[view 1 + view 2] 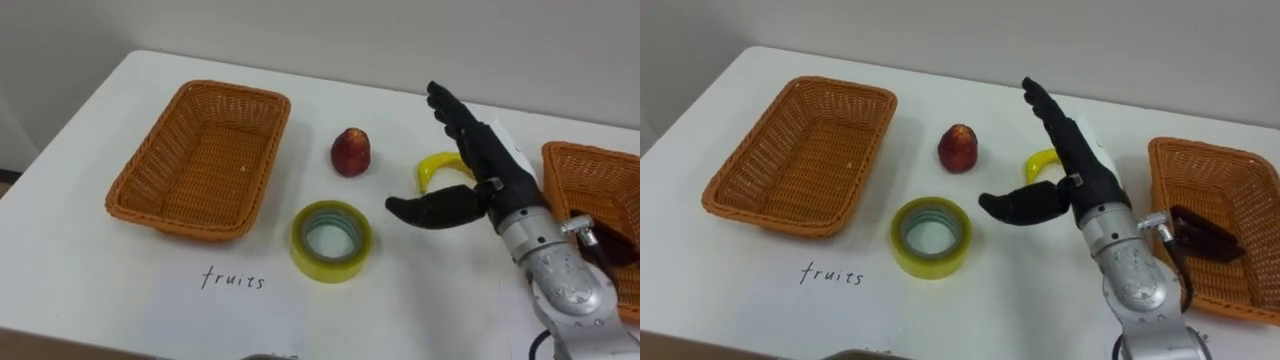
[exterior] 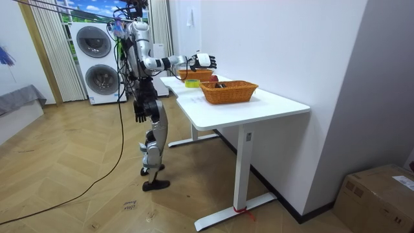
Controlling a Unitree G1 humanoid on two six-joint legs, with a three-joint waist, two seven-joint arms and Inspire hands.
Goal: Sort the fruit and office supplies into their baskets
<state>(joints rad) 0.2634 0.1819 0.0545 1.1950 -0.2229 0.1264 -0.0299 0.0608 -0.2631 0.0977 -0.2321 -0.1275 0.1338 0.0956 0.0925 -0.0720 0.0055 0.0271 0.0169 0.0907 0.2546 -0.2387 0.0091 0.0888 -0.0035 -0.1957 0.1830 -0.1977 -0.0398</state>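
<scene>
Stands at the table (image 2: 275,103) with the right hand (image 1: 490,165) held out over it. Holds that hand open, fingers straight and pointing away, thumb stuck out to the left. Grips nothing. Lets the left hand (image 2: 140,112) hang down by the leg in the room view, open.

Hovers right over the banana (image 1: 432,170). Hides most of it under the palm, with just a yellow bend peeking out on the thumb side. Seems to run left to right, across the fingers, not along them. Is not touching it.

Finds the apple (image 1: 351,152) a bit further left, clear of the thumb, and the tape (image 1: 331,240) below it, closer to the robot. Keeps nothing in the left basket (image 1: 150,170), the one by the label (image 1: 235,280). Keeps a dark thing (image 1: 1200,235) in the right basket (image 1: 1240,185), just right of the wrist.

Probably goes for the banana next. Needs to turn the fingers down, lower the hand and close round the bend. Then has to carry it far left, past the apple, to the left basket. Reaches it far more easily with the right hand than with the left. Could bump it away with the thumb on the way down.
</scene>
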